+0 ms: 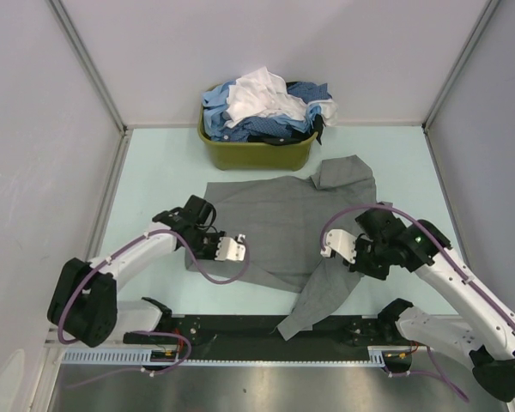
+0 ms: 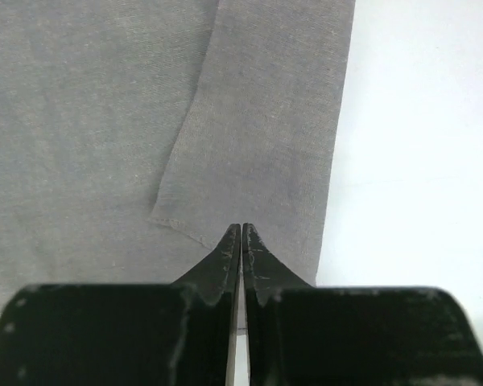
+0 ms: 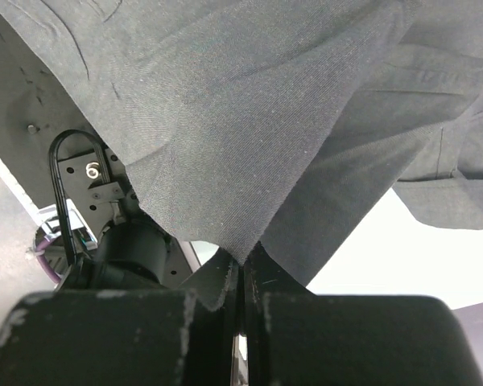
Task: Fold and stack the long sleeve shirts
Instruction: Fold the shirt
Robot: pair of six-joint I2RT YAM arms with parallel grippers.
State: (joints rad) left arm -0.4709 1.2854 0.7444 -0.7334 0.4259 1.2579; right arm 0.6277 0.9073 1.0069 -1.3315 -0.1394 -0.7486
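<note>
Pinching a small peak of the grey shirt [image 1: 279,215] between closed fingers: right gripper [image 3: 241,259], at the garment's 4 o'clock. Left gripper [image 2: 241,235], 8 o'clock hem: jaws pressed together over the cloth; whether any ply is caught cannot be told. Shirt spread at table centre, one sleeve [image 1: 319,299] trailing to 6 o'clock across the black base rail [image 1: 232,326]. Hazards: thin nip slipping out under a pull; sleeve snagging on the rail; unanchored left side dragging and bunching. Other shirts [image 1: 266,103] heaped in olive-green basket [image 1: 257,156], 12 o'clock.
</note>
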